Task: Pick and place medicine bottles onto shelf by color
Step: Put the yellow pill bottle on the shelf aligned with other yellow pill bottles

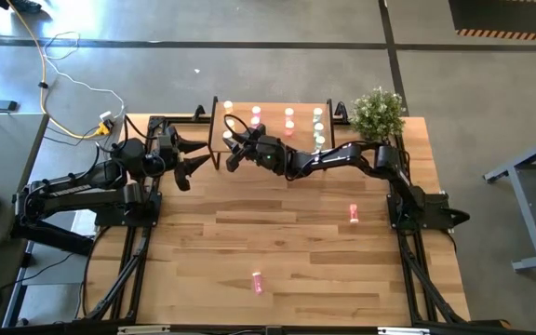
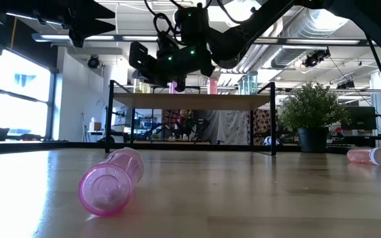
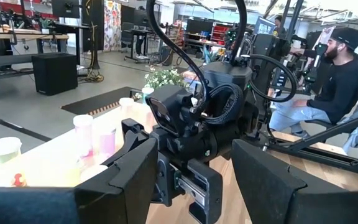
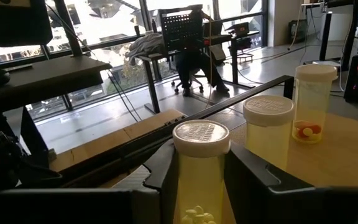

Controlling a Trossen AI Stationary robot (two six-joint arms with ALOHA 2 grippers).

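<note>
- The right gripper (image 1: 235,141) sat over the left end of the small raised light-wood shelf (image 1: 273,110) on thin dark legs, at upper centre of the high view.
- In the right wrist view a yellow cylindrical medicine bottle with a white cap (image 4: 200,171) stood upright between its fingers (image 4: 263,180), long axis vertical; the fingers stood narrow, close on both sides, though whether they pressed it I could not tell.
- 2 more yellow white-capped bottles (image 4: 268,127) stood on the shelf just beyond it.
- The left gripper (image 1: 186,158) waited just left of the shelf, fingers apart and holding nothing.
- 2 pink bottles lay on their sides on the wood-plank worktop (image 1: 287,242): 1 (image 1: 353,214) at centre right, nearer the right arm, 1 (image 1: 258,282) at lower centre.
</note>
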